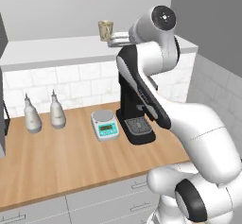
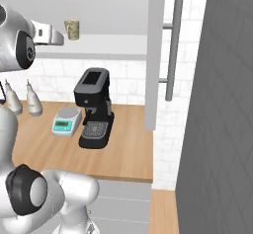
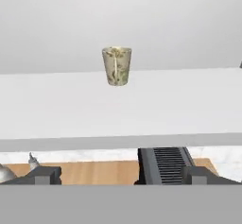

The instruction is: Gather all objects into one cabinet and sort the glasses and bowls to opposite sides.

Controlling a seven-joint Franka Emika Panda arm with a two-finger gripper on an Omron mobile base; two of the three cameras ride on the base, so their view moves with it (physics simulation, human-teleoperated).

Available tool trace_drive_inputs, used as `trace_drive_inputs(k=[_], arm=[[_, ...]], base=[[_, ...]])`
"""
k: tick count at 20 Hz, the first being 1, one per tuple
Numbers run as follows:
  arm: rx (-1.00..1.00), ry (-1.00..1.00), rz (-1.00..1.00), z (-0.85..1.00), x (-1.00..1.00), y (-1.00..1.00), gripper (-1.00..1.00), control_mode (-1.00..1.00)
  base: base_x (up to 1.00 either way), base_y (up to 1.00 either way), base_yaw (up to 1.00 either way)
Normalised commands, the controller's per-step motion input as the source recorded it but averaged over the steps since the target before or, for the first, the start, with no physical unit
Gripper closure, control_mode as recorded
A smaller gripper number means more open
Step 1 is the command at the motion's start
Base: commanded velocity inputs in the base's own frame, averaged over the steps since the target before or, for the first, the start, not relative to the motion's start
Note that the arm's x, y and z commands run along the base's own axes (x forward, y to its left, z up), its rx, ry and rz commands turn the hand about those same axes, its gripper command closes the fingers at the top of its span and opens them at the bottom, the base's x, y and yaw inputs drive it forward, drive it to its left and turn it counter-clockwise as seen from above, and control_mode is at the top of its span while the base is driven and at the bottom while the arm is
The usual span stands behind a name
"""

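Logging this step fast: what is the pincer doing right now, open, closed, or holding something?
Pincer: open and holding nothing; its fingertips stand wide apart, short of the beige speckled cup standing on the white shelf board.

Beige speckled cup (image 3: 116, 65), upright, on white cabinet shelf (image 3: 142, 105), grey back behind

Cup (image 3: 116, 66): beige, mottled stone-like speckle, matt. Shelf board (image 3: 123, 107): plain white, smooth, matt. Table (image 1: 71, 159): warm wood grain, satin. Wall tiles (image 1: 75, 83): white, faintly marbled, slight gloss. Coffee machine (image 2: 94, 107): black plastic, ribbed drip grate. Two bottles (image 1: 32, 116): white, glossy. Scale (image 1: 104, 124): white plastic body with teal panel, silvery metal-looking plate. Door handle (image 2: 172, 50): grey brushed-metal look.
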Motion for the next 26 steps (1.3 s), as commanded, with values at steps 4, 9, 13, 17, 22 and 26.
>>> trace_drive_inputs(k=[4,9,13,17,22,26], arm=[[0.09,0.17,-0.04,0.0,0.98,0.0,-1.0,-1.0],[0.0,0.06,0.0,-0.01,0.68,0.0,-1.0,-1.0],[-0.03,-0.05,0.0,-0.24,0.78,0.0,-1.0,-1.0],[-0.1,-0.17,0.02,-0.49,0.76,0.16,-1.0,-1.0],[-0.05,-0.1,0.01,-0.07,0.64,0.23,-1.0,-1.0],[0.0,0.0,0.03,0.0,0.61,0.01,-1.0,-1.0]], base=[[0.0,0.0,0.0],[0.0,0.0,0.0],[0.0,0.0,0.0],[0.0,0.0,0.0],[0.0,0.0,0.0],[0.0,0.0,0.0]])
